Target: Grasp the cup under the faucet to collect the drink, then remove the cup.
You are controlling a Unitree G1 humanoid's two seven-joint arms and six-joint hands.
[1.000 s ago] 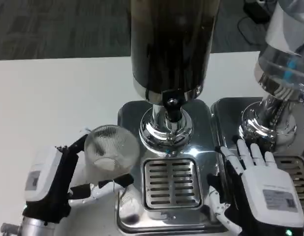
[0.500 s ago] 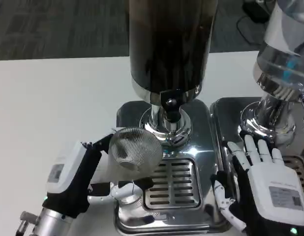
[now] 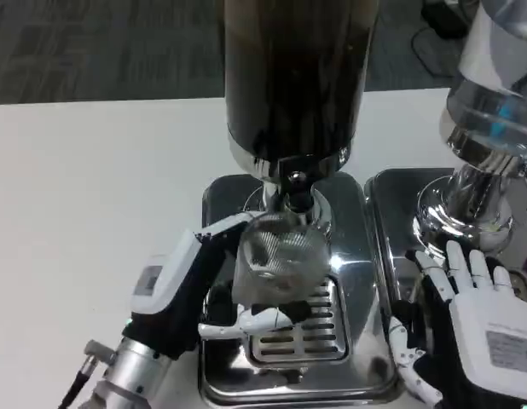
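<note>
— Cup (image 3: 279,256): where is it?

— Under the faucet (image 3: 295,189) of the dark dispenser (image 3: 296,77), at twelve o'clock from the slotted drip grille (image 3: 289,328). My left hand (image 3: 191,285) holds it, fingers wrapped round its side.

— How will it handle?

— It looks like clear ribbed plastic: light, thin-walled, easy to crush, probably slippery once wet. I'd judge a mid-wall grip safest, kept upright.

— The rest?

— White counter (image 3: 84,179), mirror-bright steel tray (image 3: 353,256). At four o'clock my right hand (image 3: 481,328) rests with fingers spread, holding nothing.
</note>
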